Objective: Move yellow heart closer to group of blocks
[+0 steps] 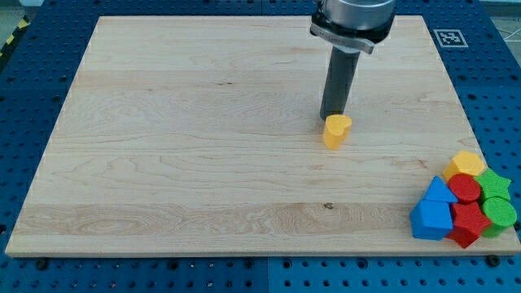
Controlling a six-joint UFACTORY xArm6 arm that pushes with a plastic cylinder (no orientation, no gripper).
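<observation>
The yellow heart [337, 130] lies on the wooden board [203, 163], right of the middle. My tip [330, 116] stands just above the heart in the view, touching or nearly touching its top-left edge. The group of blocks sits at the board's bottom right corner: a yellow hexagon [466, 163], a red cylinder [466, 188], a green star [493, 185], a green cylinder [499, 212], a blue triangle [439, 191], a blue block [430, 220] and a red star-like block [468, 222]. The heart is well apart from the group, up and to the left of it.
The board rests on a blue perforated table [32, 81]. A black and white marker tag [449, 37] is at the board's top right corner. The group's right blocks reach the board's right edge.
</observation>
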